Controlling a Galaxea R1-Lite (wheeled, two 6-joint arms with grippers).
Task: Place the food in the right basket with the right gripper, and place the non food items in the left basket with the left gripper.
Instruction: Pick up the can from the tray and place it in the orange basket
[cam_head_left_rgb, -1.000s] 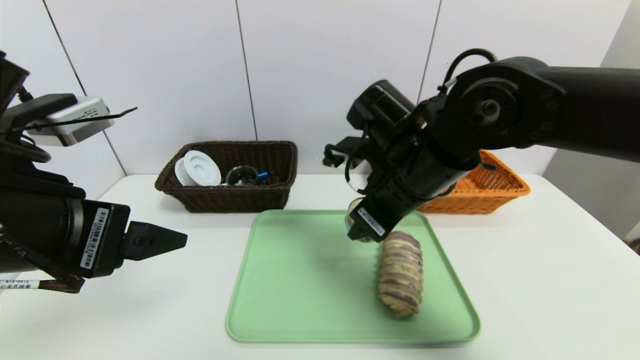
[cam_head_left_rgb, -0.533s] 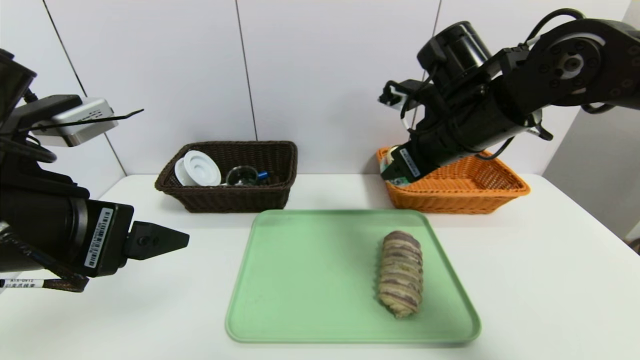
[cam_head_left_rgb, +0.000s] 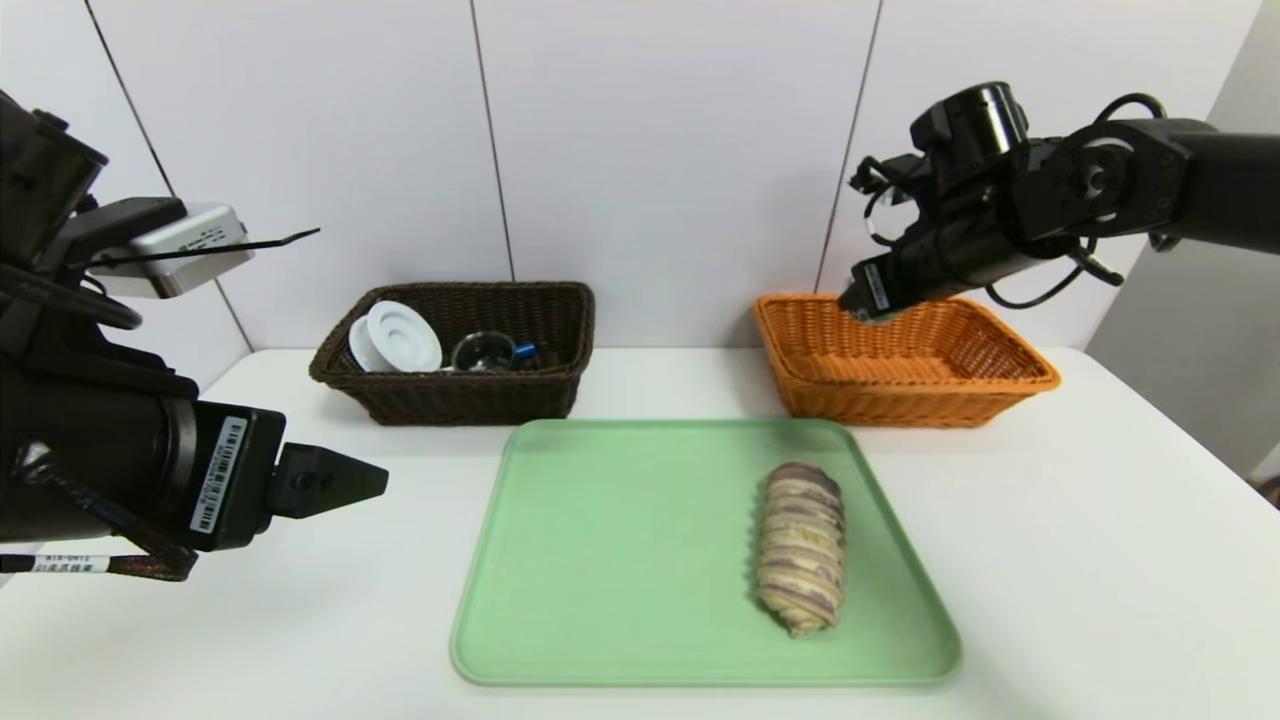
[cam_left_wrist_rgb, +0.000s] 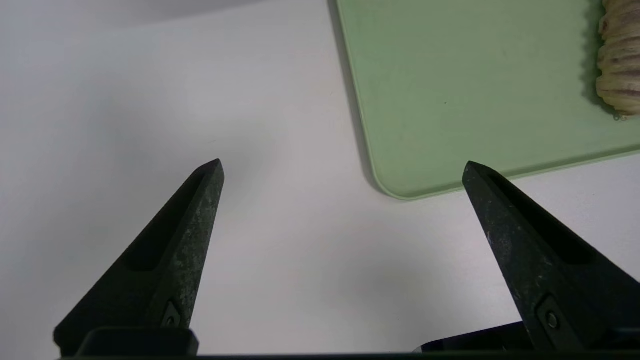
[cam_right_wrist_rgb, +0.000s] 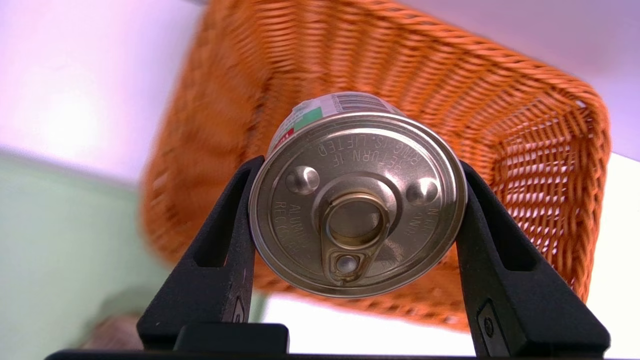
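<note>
Pinching the small round silver-lidded, green-labelled can (cam_right_wrist_rgb: 356, 192) between my right gripper (cam_head_left_rgb: 868, 300) fingers, I hang over the far left rim of the orange woven wicker basket (cam_head_left_rgb: 985, 400), whose open floor lies below, to my right.

Green tray (cam_head_left_rgb: 620, 560) on white table (cam_head_left_rgb: 1080, 560) (grey wall (cam_head_left_rgb: 650, 150) behind).

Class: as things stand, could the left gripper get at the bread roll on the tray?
Probably yes: the left gripper is open beside the tray, and nothing lies between it and the bread roll.
</note>
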